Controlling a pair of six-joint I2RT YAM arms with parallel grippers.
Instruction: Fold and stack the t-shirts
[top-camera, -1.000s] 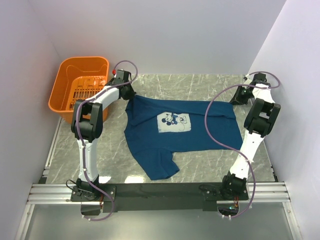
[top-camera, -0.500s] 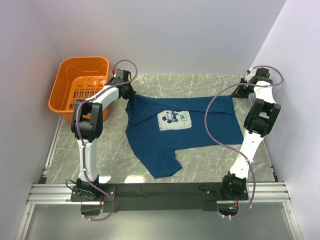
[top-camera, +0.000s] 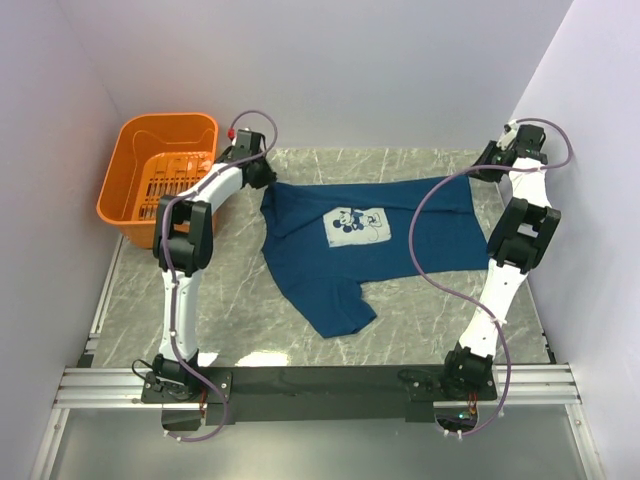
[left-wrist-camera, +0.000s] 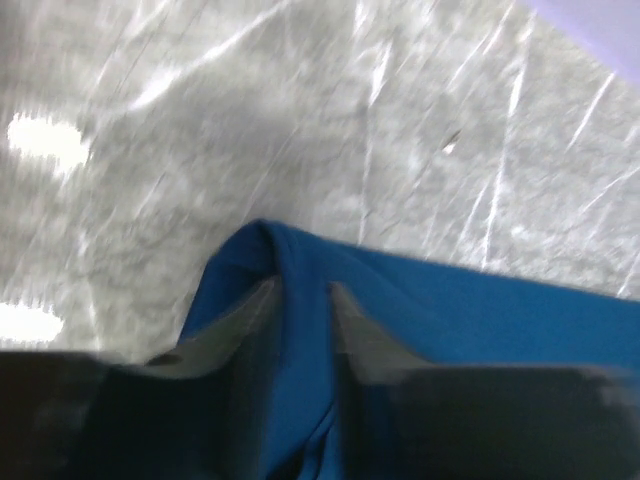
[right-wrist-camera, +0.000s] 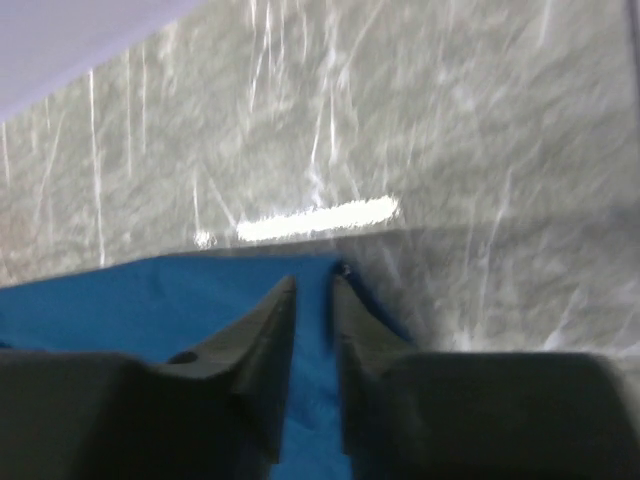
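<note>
Blue t-shirt (top-camera: 300, 255), only one, lies spread out. Its edge is being let go by the left gripper (left-wrist-camera: 300, 288) and the right gripper (right-wrist-camera: 312, 282). One orange basket (top-camera: 118, 185) sits nearby.

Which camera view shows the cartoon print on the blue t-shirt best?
The top external view: the whole print lies face up on the t-shirt. Both wrist views show only plain blue cloth, no print.

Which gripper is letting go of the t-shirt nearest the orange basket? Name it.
The left gripper, letting go of the t-shirt right beside the orange basket; the right gripper is letting go of the shirt's opposite far corner, away from the basket.
</note>
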